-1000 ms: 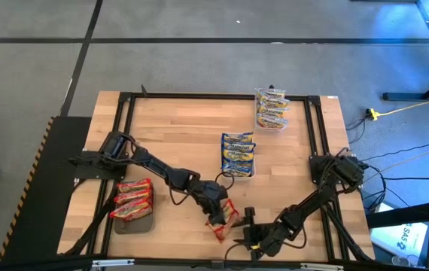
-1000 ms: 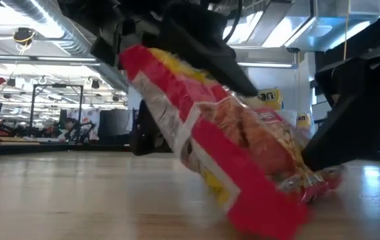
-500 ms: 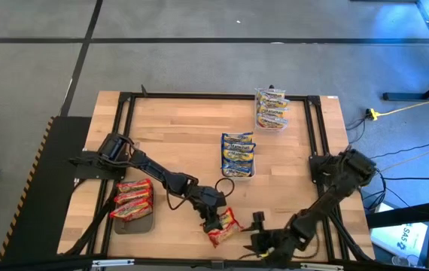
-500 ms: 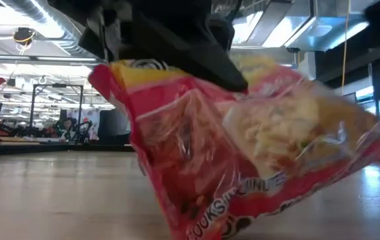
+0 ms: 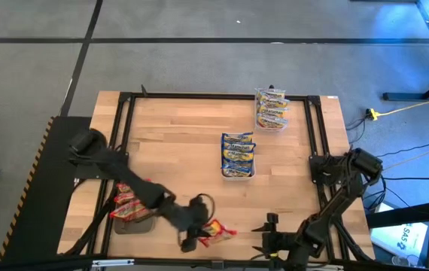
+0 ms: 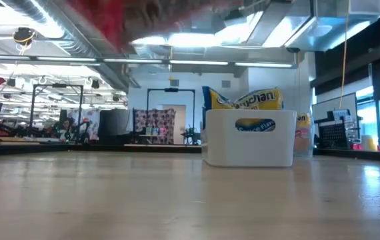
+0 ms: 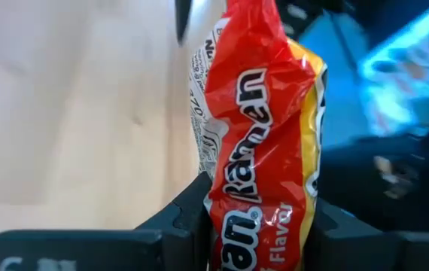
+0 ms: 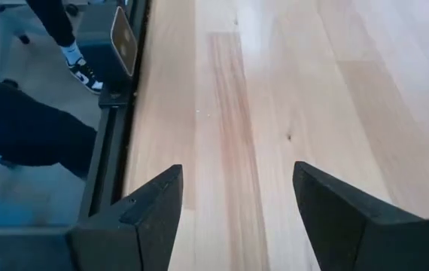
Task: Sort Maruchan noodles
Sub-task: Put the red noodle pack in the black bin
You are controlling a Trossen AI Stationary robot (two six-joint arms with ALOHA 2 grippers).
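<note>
Clearly the left hand (image 7: 256,226) has a red-bordered packet (image 7: 263,135) pinched between its two dark fingers, which press into the wrapper from either side and stand only as far apart as the packet is thick. In the high view that hand (image 5: 193,235) sits near the front edge of the worktop (image 5: 184,143), with the packet (image 5: 216,231) sticking out toward the middle and, it seems, lifted clear of the wood.

The wrapper crumples and folds where it is squeezed — thin, glossy film that I judge slippery and easily creased. The packet looks light, so weight is no worry; the block of dry noodles inside is brittle and would crack under a hard squeeze. A hold across the short width near one end, as here, lets the far end sag and swing; a grip nearer the middle, over the firm block, would carry it flatter.

Farther out, more red packets (image 5: 130,202) lie stacked on a dark tray (image 5: 135,224) at the left front, near the left arm. Blue-bordered packets (image 5: 238,149) stand in a white tub (image 6: 250,140) at the centre, and another group (image 5: 272,108) sits in a clear tub by the far edge.

The right hand (image 8: 237,218) waits at the front right of the worktop — fingers spread apart, nothing between them.
</note>
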